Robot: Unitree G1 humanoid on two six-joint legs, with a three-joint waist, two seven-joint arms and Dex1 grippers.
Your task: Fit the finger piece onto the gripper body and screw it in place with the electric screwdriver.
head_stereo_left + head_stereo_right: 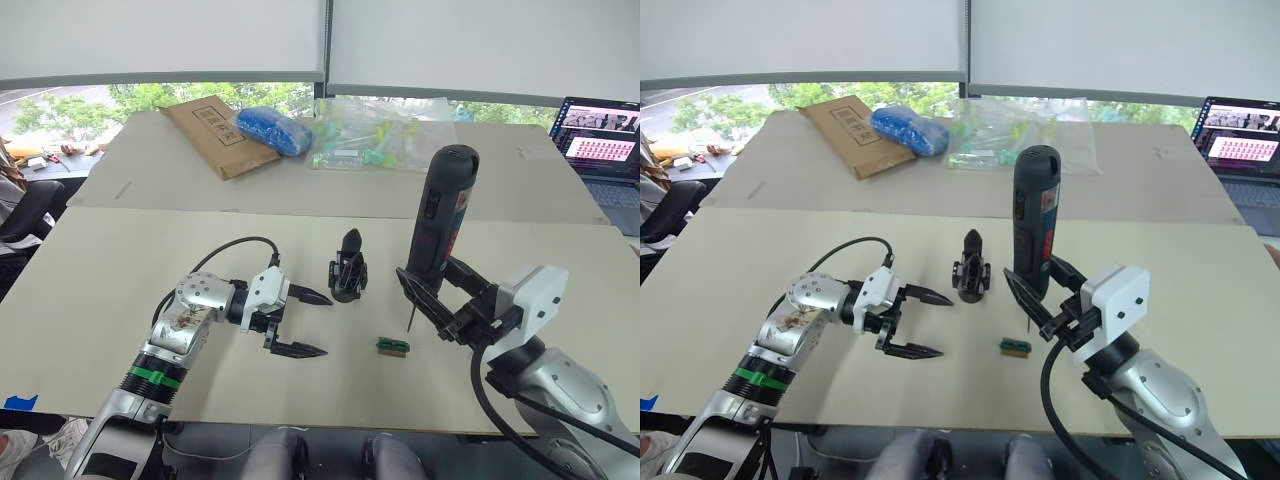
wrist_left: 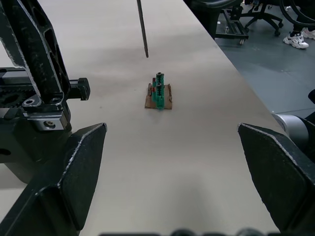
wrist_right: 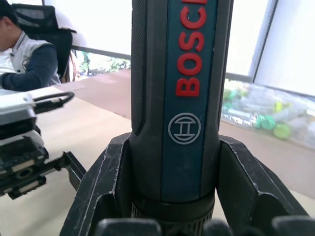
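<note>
With its 2 fingers spread and empty, the left gripper (image 1: 305,322) hovers low over the table, the gripper body (image 1: 347,268) upright just beyond its fingertips, likely awaiting steadying. Right of both, the right gripper (image 1: 432,292) clamps the Bosch electric screwdriver (image 1: 440,208) upright, bit poised just beside the small green-and-brown block (image 1: 392,346).

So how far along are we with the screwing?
Done: the right hand grips the electric screwdriver upright, bit above the table. In hand: the left hand hangs open beside the gripper body. Left: driving the screw; I can't tell whether the finger piece is already fitted.
</note>
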